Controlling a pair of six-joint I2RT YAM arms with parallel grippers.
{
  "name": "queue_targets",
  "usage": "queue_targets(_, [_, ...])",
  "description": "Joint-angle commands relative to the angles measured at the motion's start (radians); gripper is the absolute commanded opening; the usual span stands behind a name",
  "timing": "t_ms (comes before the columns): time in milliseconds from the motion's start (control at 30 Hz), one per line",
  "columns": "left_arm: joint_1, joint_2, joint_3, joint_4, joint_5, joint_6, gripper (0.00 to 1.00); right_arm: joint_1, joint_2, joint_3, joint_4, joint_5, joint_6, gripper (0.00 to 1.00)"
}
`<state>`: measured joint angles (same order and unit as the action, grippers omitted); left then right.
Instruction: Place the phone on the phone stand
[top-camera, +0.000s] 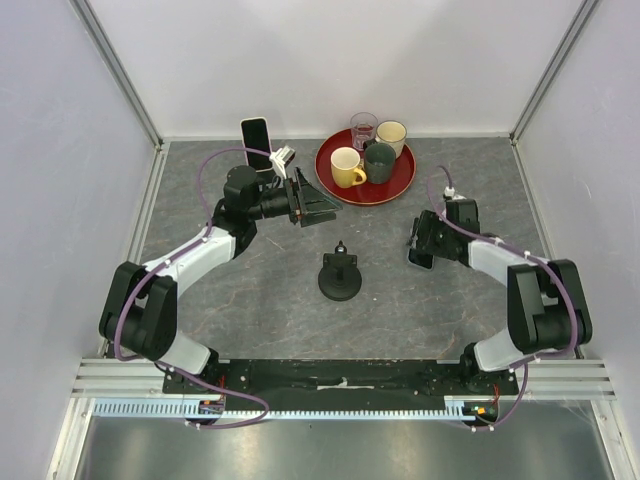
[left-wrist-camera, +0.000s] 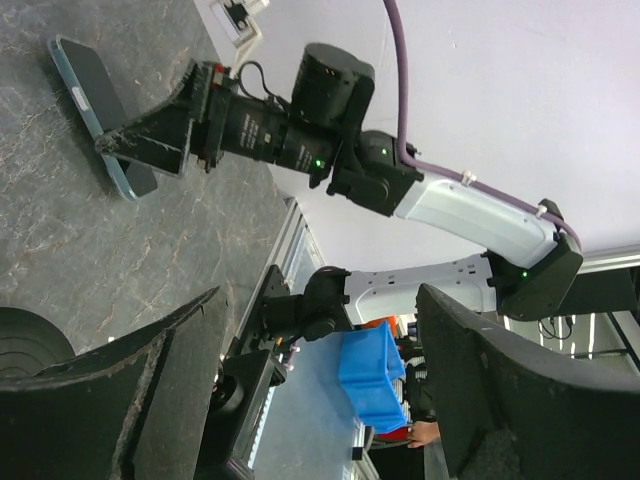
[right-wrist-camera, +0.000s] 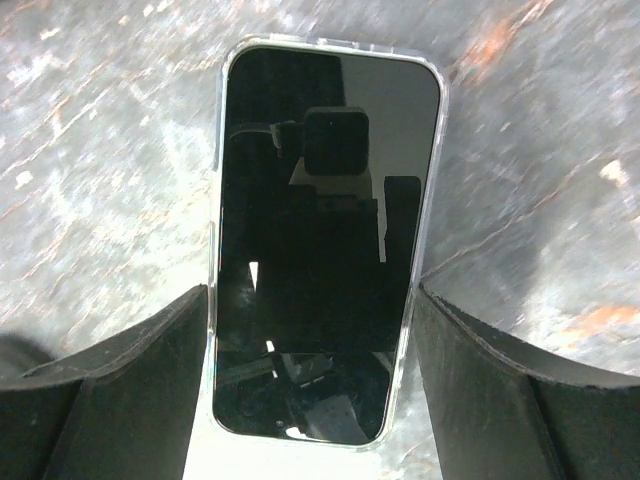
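**Squarely astride the phone: right gripper open, phone flat on the table**

From the top external view, the right gripper (top-camera: 421, 245) is lowered over the phone (top-camera: 420, 260), which lies on the grey table (top-camera: 250, 300) directly beneath its fingers. The phone stand (top-camera: 340, 275) sits off to that gripper's left, well apart from it and bare. The left gripper (top-camera: 315, 205) is farther from the bases than the stand, with its jaws spread and nothing in them. Just beyond its tips and to its right is a red tray (top-camera: 398, 182) carrying a yellow mug (top-camera: 347, 167), a dark green mug (top-camera: 379, 162), a glass (top-camera: 364, 128) and a cream cup (top-camera: 391, 133). Only this view shows the tray and cups.

From the left wrist view, the left gripper (left-wrist-camera: 320, 320) shows two dark fingers wide apart with only air between them. It looks straight across at the right arm (left-wrist-camera: 470, 215). This side-on angle shows what the overhead one does not: the phone (left-wrist-camera: 85, 90) rests flat against the table, with the right gripper's finger (left-wrist-camera: 150, 135) planted at its edge. A slice of the stand (left-wrist-camera: 25, 345) shows beside the lower finger.

From the right wrist view, the phone (right-wrist-camera: 325, 180) lies screen up and lengthwise between the fingers (right-wrist-camera: 130, 380). One finger sits close against each long edge. The jaws are spread to about the phone's width, and I cannot tell whether they press on it.
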<state>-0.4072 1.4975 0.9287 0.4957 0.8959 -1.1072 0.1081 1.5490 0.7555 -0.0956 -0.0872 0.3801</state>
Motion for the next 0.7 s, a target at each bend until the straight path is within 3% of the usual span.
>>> queue_targets(0, [-0.010,0.017,0.027,0.012,0.041,0.012,0.82,0.004,-0.146,-0.155,0.222,-0.161,0.124,0.00])
queue_targets(100, [-0.028,0.004,0.035,-0.002,0.038,0.038,0.86,0.005,-0.283,-0.260,0.446,-0.222,0.167,0.00])
queue_targets(300, [-0.067,-0.014,0.077,-0.065,0.040,0.115,0.86,0.007,-0.533,-0.335,0.588,-0.358,0.135,0.00])
queue_targets(400, [-0.097,-0.040,0.119,-0.189,-0.005,0.220,0.84,0.024,-0.648,-0.297,0.465,-0.405,0.010,0.00])
queue_targets(500, [-0.117,-0.054,0.147,-0.289,-0.037,0.309,0.84,0.030,-0.730,-0.256,0.300,-0.280,-0.108,0.00])
queue_targets(667, [-0.120,-0.051,0.150,-0.307,-0.045,0.320,0.84,0.030,-0.687,-0.164,0.119,-0.198,-0.136,0.00])
